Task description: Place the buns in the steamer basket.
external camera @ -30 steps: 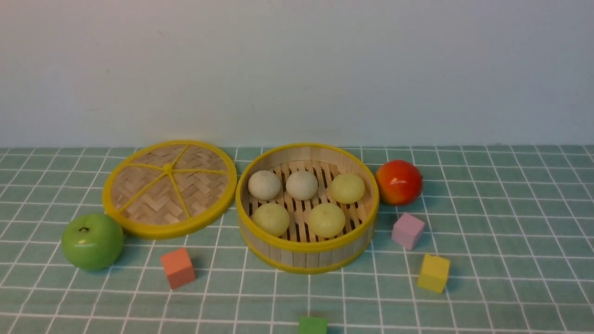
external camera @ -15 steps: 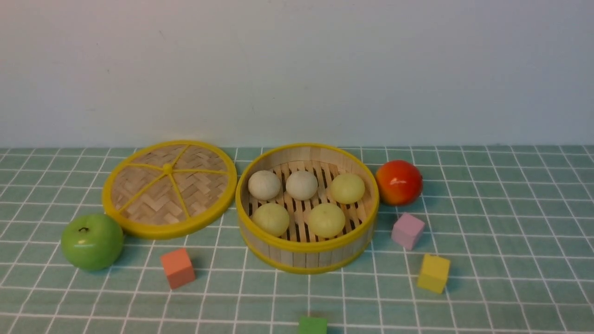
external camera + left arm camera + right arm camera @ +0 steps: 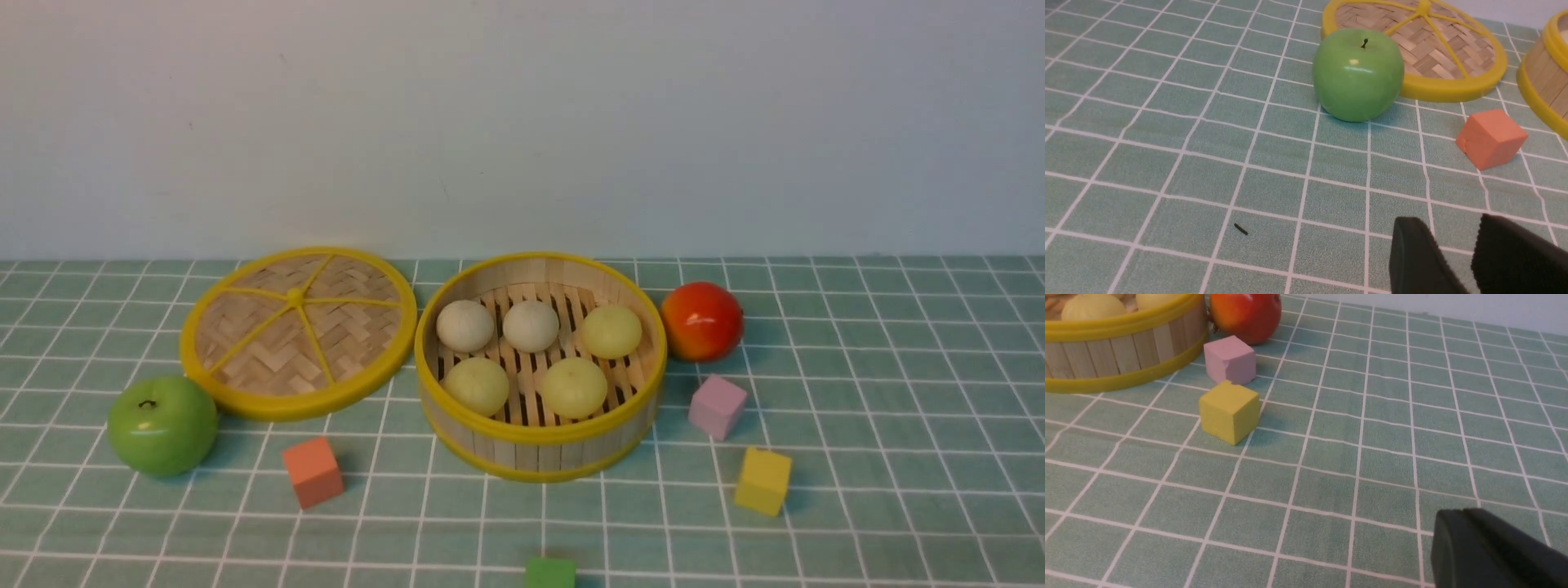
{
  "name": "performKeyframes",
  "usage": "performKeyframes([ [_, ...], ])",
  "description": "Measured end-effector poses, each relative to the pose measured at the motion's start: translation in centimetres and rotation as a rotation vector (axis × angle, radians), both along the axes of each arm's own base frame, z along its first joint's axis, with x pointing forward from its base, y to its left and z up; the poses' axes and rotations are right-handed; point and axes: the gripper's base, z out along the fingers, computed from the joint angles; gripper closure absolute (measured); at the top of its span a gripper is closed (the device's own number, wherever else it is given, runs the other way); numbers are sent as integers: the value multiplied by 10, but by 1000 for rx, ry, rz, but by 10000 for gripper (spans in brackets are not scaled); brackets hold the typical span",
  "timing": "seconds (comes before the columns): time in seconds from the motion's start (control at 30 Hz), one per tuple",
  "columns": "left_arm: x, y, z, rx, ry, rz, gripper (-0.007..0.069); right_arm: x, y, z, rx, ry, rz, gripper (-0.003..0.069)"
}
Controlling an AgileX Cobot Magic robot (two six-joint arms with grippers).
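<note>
1. Showing only as two black, rough-textured fingertips cut off by the frame edge in its wrist view, the left gripper (image 3: 1453, 228) hovers above the tablecloth (image 3: 1167, 122) with a narrow gap between its jaws and nothing in it.
2. A glossy green apple (image 3: 162, 425) with a dark stem sits at 7 o'clock from the lid (image 3: 298, 331), its rim partly hidden behind the fruit in the left wrist view. The lid is a flat disc of woven bamboo with a yellow rim and yellow spokes.
3. A matte orange cube (image 3: 313, 471) stands at 8 o'clock from the steamer basket (image 3: 539, 453).
4. The basket is round, with upright wooden slat walls, yellow rims and a slatted floor. All five buns lie inside: an off-white bun (image 3: 464, 325) at 10 o'clock, a second off-white bun (image 3: 531, 325) at 12, and pale yellow-green buns at 2 (image 3: 611, 331), 5 (image 3: 575, 387) and 8 (image 3: 477, 385). The near wall hides the bottoms of the front two.
5. A green cube (image 3: 549, 573) at 6 o'clock from the basket is cut off by the frame edge.
6. A shiny red apple (image 3: 701, 321) sits at 2 o'clock, just beside the wall; a pink cube (image 3: 717, 406) at 4; a yellow cube (image 3: 762, 480) beyond it.
7. The right gripper (image 3: 1466, 512) is mostly out of frame; its black jaws meet at a thin seam, holding nothing.
</note>
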Motion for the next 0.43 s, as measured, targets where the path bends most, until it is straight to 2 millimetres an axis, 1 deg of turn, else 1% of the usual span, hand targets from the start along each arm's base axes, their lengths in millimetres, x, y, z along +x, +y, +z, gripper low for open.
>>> performKeyframes([
  [0.43,0,0,0,0,0,0,386,0,0,0,-1,0,0,592],
])
